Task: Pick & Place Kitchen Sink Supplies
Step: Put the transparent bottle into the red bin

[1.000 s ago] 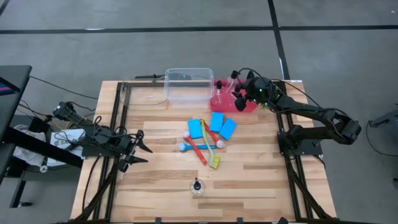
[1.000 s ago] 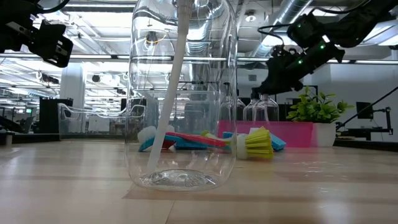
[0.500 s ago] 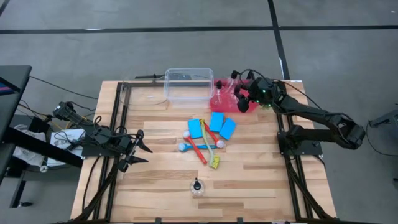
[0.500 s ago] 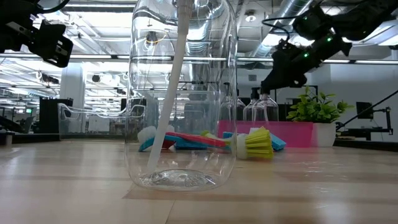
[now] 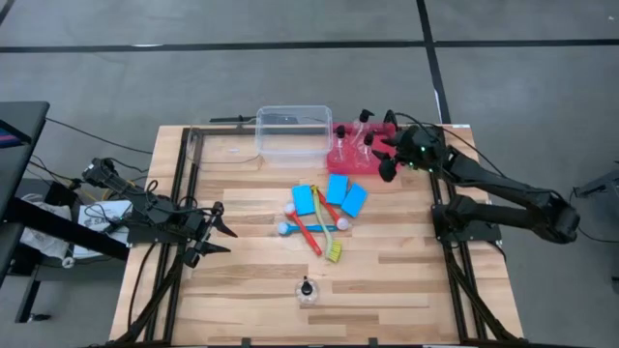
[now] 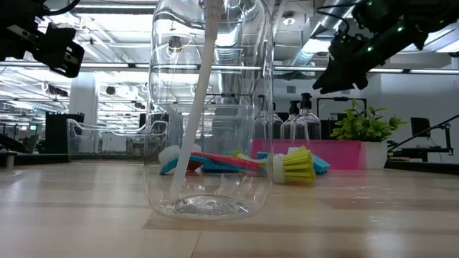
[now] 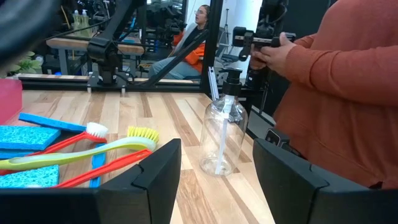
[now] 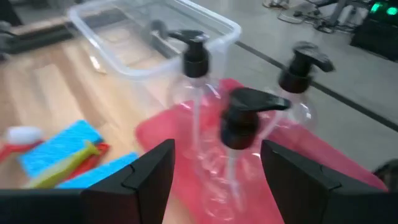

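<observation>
Three clear bottles [image 8: 230, 155] with black pump tops stand in the red tray [image 5: 340, 160]. The right claw [image 5: 385, 160] hovers beside them, parted and empty. The left claw [image 5: 215, 234] waits agape, holding nothing.

In the low view the near pump bottle [image 6: 208, 107] fills the middle of the frame and its pump top is cut off by the top edge. Behind it, the brushes [image 6: 237, 161] and sponges are partly hidden. In the right wrist view the three bottles [image 8: 239, 155] on the red tray [image 8: 323, 168] are blurred, and the tray runs off the lower right edge.
</observation>
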`<action>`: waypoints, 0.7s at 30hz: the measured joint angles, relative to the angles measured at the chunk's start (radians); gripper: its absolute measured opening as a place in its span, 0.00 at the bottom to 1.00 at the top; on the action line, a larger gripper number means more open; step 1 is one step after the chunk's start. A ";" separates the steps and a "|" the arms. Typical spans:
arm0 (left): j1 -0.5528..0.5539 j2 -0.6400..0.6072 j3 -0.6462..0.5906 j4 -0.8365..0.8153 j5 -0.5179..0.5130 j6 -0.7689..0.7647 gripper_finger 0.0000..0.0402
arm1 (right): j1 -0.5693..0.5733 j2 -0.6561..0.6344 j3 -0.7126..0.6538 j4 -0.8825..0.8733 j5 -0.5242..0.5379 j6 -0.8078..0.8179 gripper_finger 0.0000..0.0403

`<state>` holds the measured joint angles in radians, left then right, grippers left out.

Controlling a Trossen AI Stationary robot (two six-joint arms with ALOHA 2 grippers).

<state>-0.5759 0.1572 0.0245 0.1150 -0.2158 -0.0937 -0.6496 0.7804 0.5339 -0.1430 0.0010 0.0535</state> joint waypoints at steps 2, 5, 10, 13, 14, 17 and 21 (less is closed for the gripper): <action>0.000 0.000 0.000 0.000 0.000 0.000 0.50 | 0.034 -0.021 0.000 0.000 0.000 0.017 0.57; 0.000 0.000 0.000 0.000 0.000 0.000 0.50 | 0.097 -0.047 0.000 0.001 0.000 0.037 0.57; 0.000 0.000 0.000 0.000 0.000 0.000 0.50 | 0.200 -0.065 0.000 -0.008 0.000 0.053 0.57; 0.000 0.000 0.000 0.000 0.000 0.000 0.50 | 0.260 -0.055 0.000 0.003 0.000 0.080 0.57; 0.000 0.000 0.000 0.000 0.000 0.000 0.50 | 0.279 -0.050 0.000 0.012 0.000 0.095 0.57; 0.000 0.000 0.000 0.000 0.000 0.000 0.50 | 0.338 -0.038 0.000 0.027 0.000 0.135 0.57; 0.000 0.000 0.000 0.000 0.000 0.000 0.50 | 0.413 -0.021 0.000 0.066 0.000 0.165 0.57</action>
<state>-0.5760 0.1572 0.0243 0.1150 -0.2159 -0.0937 -0.2364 0.7593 0.5339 -0.0769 0.0006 0.2188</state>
